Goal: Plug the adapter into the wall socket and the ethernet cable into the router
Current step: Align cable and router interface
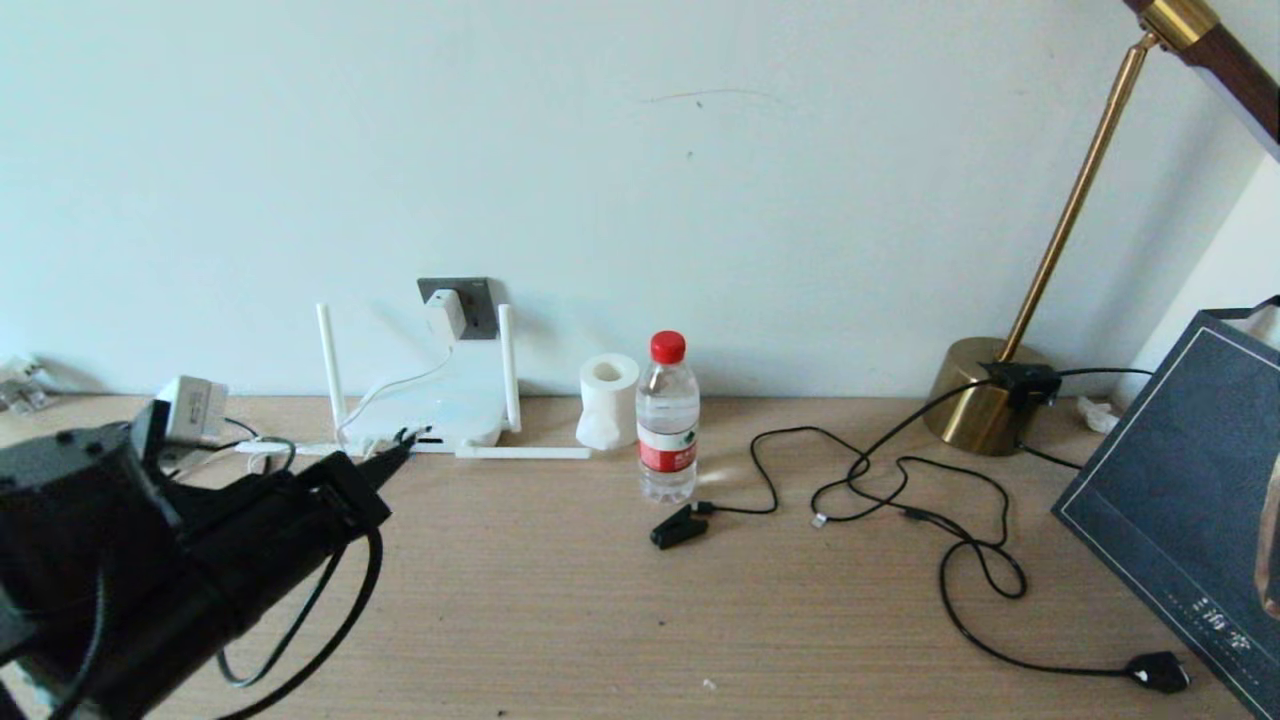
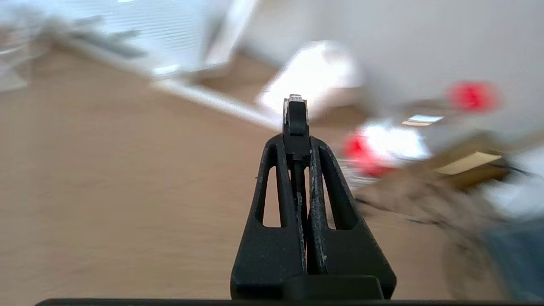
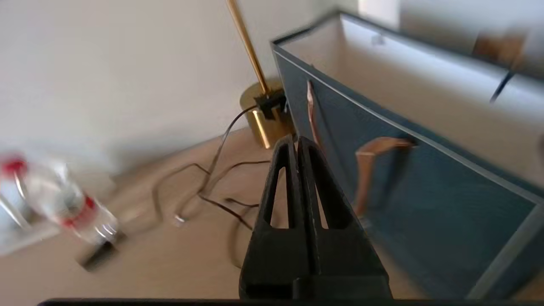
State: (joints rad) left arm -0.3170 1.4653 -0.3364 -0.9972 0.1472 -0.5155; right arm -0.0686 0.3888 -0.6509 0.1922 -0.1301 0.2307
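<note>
Wooden desk (image 1: 620, 600), plugged-in adapter (image 1: 446, 313)

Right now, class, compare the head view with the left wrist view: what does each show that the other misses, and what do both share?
Only the head view shows the adapter seated in the wall socket, the router whole, and the brass lamp.

Only the left wrist view shows the left claw shut on the ethernet cable plug, its clear tip poking past the fingertips.

Both show the wooden table and the red-capped water bottle.
</note>
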